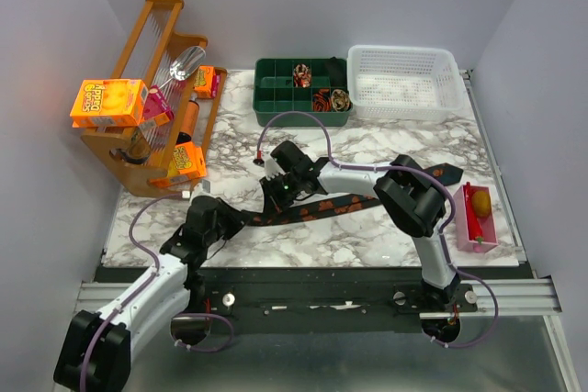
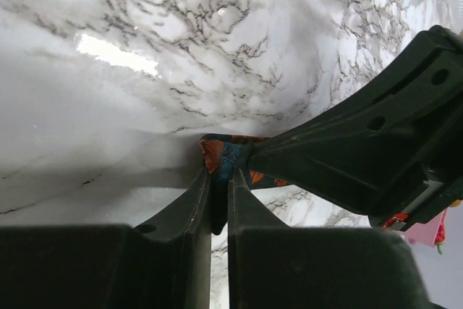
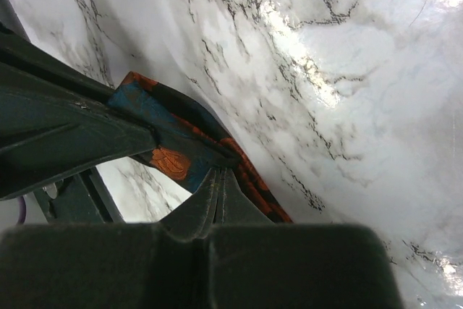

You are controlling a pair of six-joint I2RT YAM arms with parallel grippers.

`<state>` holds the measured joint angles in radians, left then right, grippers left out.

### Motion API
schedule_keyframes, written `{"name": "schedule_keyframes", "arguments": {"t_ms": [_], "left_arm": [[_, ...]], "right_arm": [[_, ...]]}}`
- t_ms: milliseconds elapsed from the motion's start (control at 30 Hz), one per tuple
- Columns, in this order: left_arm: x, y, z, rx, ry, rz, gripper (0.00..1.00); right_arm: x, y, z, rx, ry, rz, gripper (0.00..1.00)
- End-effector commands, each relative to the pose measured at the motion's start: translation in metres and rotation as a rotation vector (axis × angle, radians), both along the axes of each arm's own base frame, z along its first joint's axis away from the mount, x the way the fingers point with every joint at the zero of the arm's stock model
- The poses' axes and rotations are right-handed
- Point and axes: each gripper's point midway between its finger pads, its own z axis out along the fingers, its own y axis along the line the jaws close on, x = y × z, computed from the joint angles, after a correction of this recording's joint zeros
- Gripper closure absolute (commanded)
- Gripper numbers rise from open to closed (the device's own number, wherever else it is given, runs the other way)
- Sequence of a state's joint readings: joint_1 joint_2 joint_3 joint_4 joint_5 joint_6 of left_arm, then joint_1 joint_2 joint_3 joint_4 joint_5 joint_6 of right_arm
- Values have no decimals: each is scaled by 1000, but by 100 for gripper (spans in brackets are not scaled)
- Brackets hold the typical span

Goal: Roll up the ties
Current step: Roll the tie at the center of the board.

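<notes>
We see a long dark navy orange-patterned fabric necktie [image 1: 344, 206] flat on white marble table [image 1: 367, 149], long axis near-left to far-right, left gripper [image 2: 221, 179] and right gripper [image 3: 219, 175] both clamped on its near-left end.

The desk [image 2: 145, 19] is finished in a smooth, glossy marble-patterned surface on which light is reflected. The tie [image 3: 173, 142] is made of smooth woven cloth with a faint sheen. The left end effector [image 2: 219, 182] is moulded in matt black plastic. The rack [image 1: 165, 1] is made of varnished wood, the basket [image 1: 404, 49] of white plastic.
</notes>
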<state>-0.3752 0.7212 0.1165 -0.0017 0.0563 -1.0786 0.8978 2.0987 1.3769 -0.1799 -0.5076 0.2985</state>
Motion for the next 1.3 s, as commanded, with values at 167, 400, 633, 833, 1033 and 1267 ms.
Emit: {"name": "schedule_keyframes", "arguments": {"t_ms": [167, 400, 633, 833, 1033, 1267], "left_arm": [[14, -1, 10, 139, 6, -91, 100], [26, 7, 39, 256, -30, -108, 100], [24, -13, 39, 296, -20, -209, 100], [23, -26, 34, 365, 2, -250, 100], [27, -28, 42, 382, -15, -239, 100], [30, -23, 44, 440, -7, -248, 100]], "right_arm": [[-9, 15, -5, 6, 47, 32, 100], [-10, 23, -2, 15, 48, 40, 100], [-2, 33, 2, 28, 34, 34, 100], [1, 38, 4, 36, 38, 34, 100], [-1, 37, 3, 33, 50, 37, 99], [-2, 39, 6, 43, 53, 44, 100]]}}
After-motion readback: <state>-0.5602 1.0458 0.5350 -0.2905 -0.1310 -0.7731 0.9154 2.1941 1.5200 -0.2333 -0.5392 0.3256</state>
